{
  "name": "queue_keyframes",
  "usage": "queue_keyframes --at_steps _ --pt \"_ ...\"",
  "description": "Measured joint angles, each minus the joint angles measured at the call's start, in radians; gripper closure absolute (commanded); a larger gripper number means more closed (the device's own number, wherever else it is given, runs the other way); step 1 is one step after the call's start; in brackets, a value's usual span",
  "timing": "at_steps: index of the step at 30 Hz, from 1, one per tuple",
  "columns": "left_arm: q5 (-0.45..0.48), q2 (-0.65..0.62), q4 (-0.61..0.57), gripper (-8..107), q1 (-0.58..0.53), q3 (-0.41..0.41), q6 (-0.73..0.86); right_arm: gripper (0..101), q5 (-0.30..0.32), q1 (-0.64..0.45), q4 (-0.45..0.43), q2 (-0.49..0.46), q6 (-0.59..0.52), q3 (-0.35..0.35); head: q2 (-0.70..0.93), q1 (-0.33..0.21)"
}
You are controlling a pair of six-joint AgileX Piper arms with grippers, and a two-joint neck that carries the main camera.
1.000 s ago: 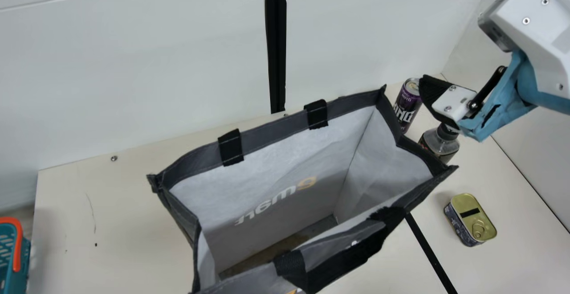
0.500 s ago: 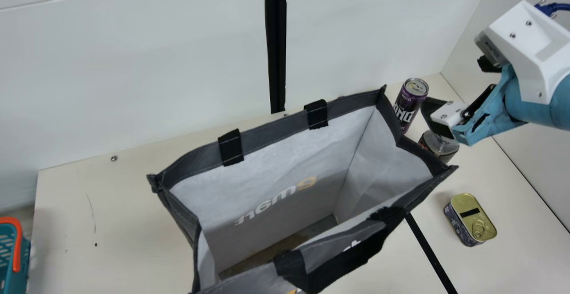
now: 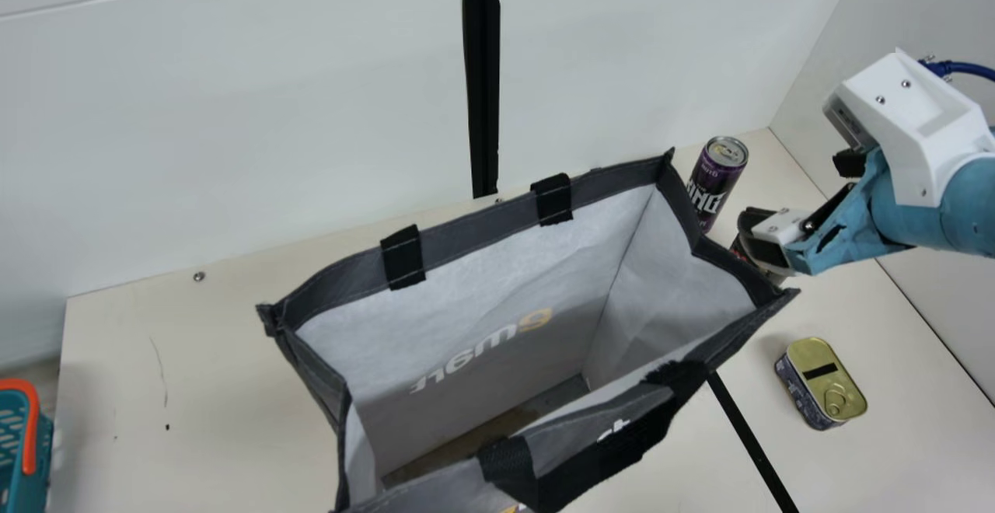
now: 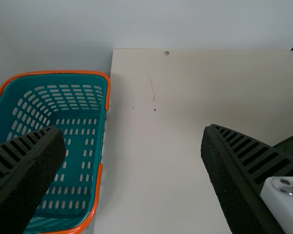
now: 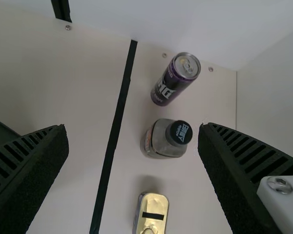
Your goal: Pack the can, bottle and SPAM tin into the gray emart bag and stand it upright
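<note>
In the main view my right gripper (image 3: 766,241) hangs over the bottle (image 3: 760,264), hiding its cap. The purple can (image 3: 711,183) stands just behind, and the SPAM tin (image 3: 822,385) lies nearer the front. The gray bag (image 3: 474,237) stands upright with its mouth open, its floor bare where seen. In the right wrist view the right gripper (image 5: 132,141) is open, with the bottle (image 5: 167,138) beyond its fingers, near the can (image 5: 175,80) and tin (image 5: 151,214). My left gripper (image 4: 132,141) is open and holds nothing in the left wrist view.
A teal basket (image 3: 17,451) with an orange handle stands at the far left, beside the table's edge. White walls rise behind the table and at its right. A black strip (image 3: 750,439) runs across the tabletop between the bag and the tin.
My right gripper has come down and slightly toward the front over the bottle, uncovering the can's top. The bag, can, bottle and tin have stayed in place.
</note>
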Motion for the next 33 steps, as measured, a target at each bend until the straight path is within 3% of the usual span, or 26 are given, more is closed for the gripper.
queue_keyframes --at_steps 11,33 --pt "0.0 0.0 0.0 9 0.0 0.0 0.0 6 0.001 -0.041 -0.012 -0.006 -0.004 0.054 0.0 0.0" --pt "0.0 0.0 0.0 9 0.0 0.0 0.0 6 0.0 -0.04 -0.015 -0.006 -0.004 0.054 -0.002 0.0"
